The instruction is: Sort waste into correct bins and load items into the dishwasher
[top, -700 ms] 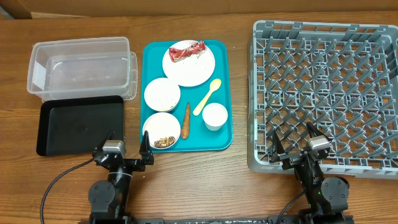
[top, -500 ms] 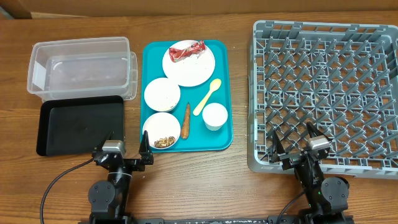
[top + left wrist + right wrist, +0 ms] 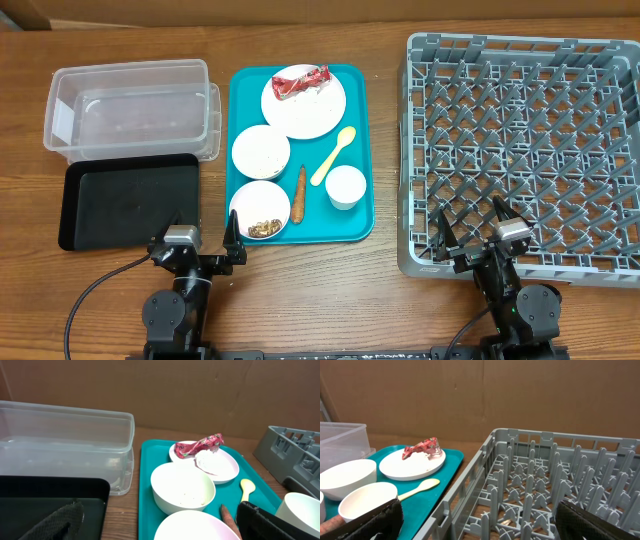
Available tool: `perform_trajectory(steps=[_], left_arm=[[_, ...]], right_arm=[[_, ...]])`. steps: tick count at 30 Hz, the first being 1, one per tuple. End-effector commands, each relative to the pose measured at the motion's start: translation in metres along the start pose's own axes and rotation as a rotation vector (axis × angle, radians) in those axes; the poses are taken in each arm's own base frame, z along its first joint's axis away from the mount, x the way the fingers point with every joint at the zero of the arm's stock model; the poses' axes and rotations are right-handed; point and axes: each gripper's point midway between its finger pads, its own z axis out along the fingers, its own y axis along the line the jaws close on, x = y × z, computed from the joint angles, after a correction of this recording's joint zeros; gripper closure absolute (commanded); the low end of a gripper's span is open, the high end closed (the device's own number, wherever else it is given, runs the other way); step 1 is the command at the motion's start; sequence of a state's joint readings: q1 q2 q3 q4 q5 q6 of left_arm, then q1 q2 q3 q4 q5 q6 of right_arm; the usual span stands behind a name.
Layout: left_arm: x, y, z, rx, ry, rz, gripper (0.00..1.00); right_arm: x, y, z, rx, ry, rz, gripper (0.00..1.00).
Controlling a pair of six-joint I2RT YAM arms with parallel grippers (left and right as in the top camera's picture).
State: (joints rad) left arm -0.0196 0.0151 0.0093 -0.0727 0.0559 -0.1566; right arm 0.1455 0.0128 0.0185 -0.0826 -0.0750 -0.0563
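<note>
A red crinkled snack wrapper (image 3: 300, 83) lies at the 12 o'clock edge of a large white round plate (image 3: 306, 112), which sits at the 12 o'clock end of a teal rectangular serving tray (image 3: 361, 222). On the tray, one small white bowl (image 3: 261, 152) sits at 9 o'clock. A second white bowl (image 3: 258, 203), holding brown food scraps (image 3: 264, 228), sits at 7 o'clock, with a thin orange-brown carrot (image 3: 300, 193) just beside it. A pale yellow plastic spoon (image 3: 333, 155) lies at the centre and a small white cup (image 3: 346, 187) at 4 o'clock.

At the tray's 9 o'clock stand a clear plastic rectangular tub (image 3: 60, 120) and, nearer the arms, a shallow black rectangular tray (image 3: 130, 195). The large square grey plastic dish rack (image 3: 520, 150) stands at 3 o'clock.

The left gripper (image 3: 195, 238) and right gripper (image 3: 470, 235) sit at the table's 6 o'clock edge, both spread wide and grasping nothing.
</note>
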Motion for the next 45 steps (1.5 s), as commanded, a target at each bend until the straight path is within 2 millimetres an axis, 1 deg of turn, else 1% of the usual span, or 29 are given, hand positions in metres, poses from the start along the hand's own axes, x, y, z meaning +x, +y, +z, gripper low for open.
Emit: perform_trajectory(steps=[1, 24, 25, 27, 29, 31, 38, 40, 42, 45], left_arm=[[0.000, 0.001, 0.000, -0.008, -0.005, 0.012, 0.00], [0.000, 0.001, 0.000, -0.009, -0.005, 0.013, 0.00], [0.000, 0.003, 0.000, -0.019, -0.007, 0.022, 0.00], [-0.003, 0.018, -0.001, -0.109, -0.020, 0.082, 0.00], [-0.007, 0.029, -0.003, -0.174, -0.032, 0.132, 0.00], [-0.007, 0.031, -0.003, -0.185, -0.032, 0.134, 0.00], [-0.007, 0.031, -0.003, -0.185, -0.032, 0.134, 0.00], [-0.009, 0.029, -0.003, -0.179, -0.039, 0.130, 0.00], [-0.014, 0.018, -0.002, -0.112, -0.062, 0.112, 0.00], [-0.029, 0.004, -0.002, -0.037, -0.122, 0.087, 0.00]], right_arm=[[0.002, 0.000, 0.000, -0.003, -0.005, -0.004, 0.00], [0.002, 0.000, 0.000, -0.003, -0.005, -0.004, 0.00], [0.002, 0.000, 0.000, -0.004, -0.005, -0.004, 0.00], [0.001, 0.000, 0.000, -0.004, -0.008, -0.005, 0.00], [0.002, 0.000, 0.000, -0.003, -0.005, -0.004, 0.00], [0.002, 0.000, 0.000, -0.003, -0.005, -0.004, 0.00], [0.001, 0.004, 0.000, -0.023, -0.005, 0.007, 0.00], [-0.006, 0.007, 0.000, -0.044, -0.035, 0.033, 0.00], [-0.015, 0.010, -0.001, -0.060, -0.067, 0.110, 0.00], [-0.028, 0.015, -0.003, -0.095, -0.103, 0.131, 0.00]])
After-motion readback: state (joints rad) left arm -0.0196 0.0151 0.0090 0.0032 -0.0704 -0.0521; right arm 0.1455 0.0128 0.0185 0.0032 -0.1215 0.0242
